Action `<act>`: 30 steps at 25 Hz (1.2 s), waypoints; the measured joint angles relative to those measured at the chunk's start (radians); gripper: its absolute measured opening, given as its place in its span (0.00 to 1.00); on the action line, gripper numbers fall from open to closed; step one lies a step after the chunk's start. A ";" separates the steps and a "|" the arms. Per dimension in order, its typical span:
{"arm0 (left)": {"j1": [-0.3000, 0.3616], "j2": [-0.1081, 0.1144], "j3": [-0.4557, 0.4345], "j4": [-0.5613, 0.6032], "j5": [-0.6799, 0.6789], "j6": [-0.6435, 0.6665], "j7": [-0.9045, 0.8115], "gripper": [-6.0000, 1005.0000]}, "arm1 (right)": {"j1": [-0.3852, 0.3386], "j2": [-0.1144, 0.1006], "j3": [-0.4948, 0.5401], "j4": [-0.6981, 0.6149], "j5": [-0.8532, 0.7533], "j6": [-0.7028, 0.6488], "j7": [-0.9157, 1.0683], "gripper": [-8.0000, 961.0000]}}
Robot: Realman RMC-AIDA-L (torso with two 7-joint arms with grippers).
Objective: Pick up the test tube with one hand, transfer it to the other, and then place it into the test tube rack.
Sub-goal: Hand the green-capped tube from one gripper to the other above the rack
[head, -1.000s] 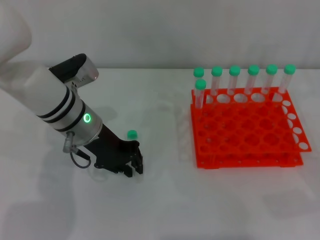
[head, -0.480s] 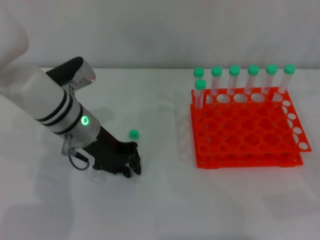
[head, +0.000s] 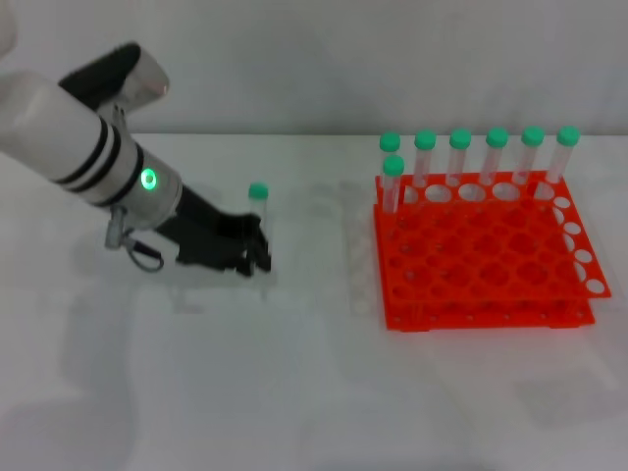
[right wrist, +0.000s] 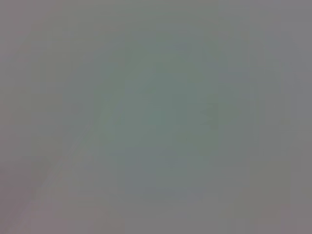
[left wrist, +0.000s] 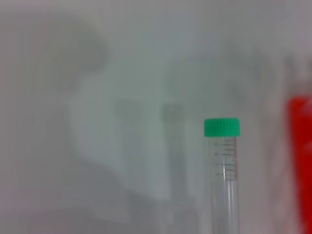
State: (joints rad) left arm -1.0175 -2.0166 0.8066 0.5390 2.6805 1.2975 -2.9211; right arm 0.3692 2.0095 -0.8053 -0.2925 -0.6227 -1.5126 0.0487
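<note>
Head view showed the left gripper point(head: 253, 257) over the left half of the worktop point(head: 314, 392), closed on the lower end of the test tube point(head: 259, 218), which stood nearly upright with its green cap on top and appeared lifted clear of the surface. The left wrist view showed the same tube point(left wrist: 226, 175) rising through the picture, cap uppermost, with a strip of red at the edge that was probably the rack. Well apart to the right, near the worktop's right edge, sat the orange-red test tube rack point(head: 486, 255), with seven other green-capped tubes point(head: 461, 157) standing along its far side. The right gripper was not visible in any view, and the right wrist view was a blank grey. The pickup looked done and the carry to the rack was the step in hand; the next move would call for the left gripper to bring the tube over to the rack.
</note>
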 joint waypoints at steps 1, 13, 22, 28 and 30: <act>0.004 0.000 0.000 0.017 -0.021 -0.002 0.020 0.21 | 0.001 0.000 0.000 -0.001 0.000 0.002 0.002 0.79; 0.193 -0.016 -0.002 0.264 -0.595 -0.034 0.483 0.21 | -0.006 -0.004 -0.025 -0.037 -0.008 -0.017 0.112 0.79; 0.334 -0.055 0.008 0.291 -0.898 0.056 0.925 0.21 | -0.074 -0.011 -0.115 -0.152 -0.050 -0.006 0.249 0.79; 0.378 -0.059 0.113 0.292 -0.980 0.120 1.052 0.21 | -0.111 -0.029 -0.117 -0.265 -0.218 -0.030 0.532 0.79; 0.384 -0.057 0.152 0.297 -0.993 0.129 1.080 0.21 | -0.113 -0.036 -0.117 -0.303 -0.298 -0.045 0.629 0.79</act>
State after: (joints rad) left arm -0.6333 -2.0738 0.9586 0.8363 1.6878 1.4266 -1.8414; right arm 0.2558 1.9730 -0.9219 -0.5958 -0.9208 -1.5580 0.6774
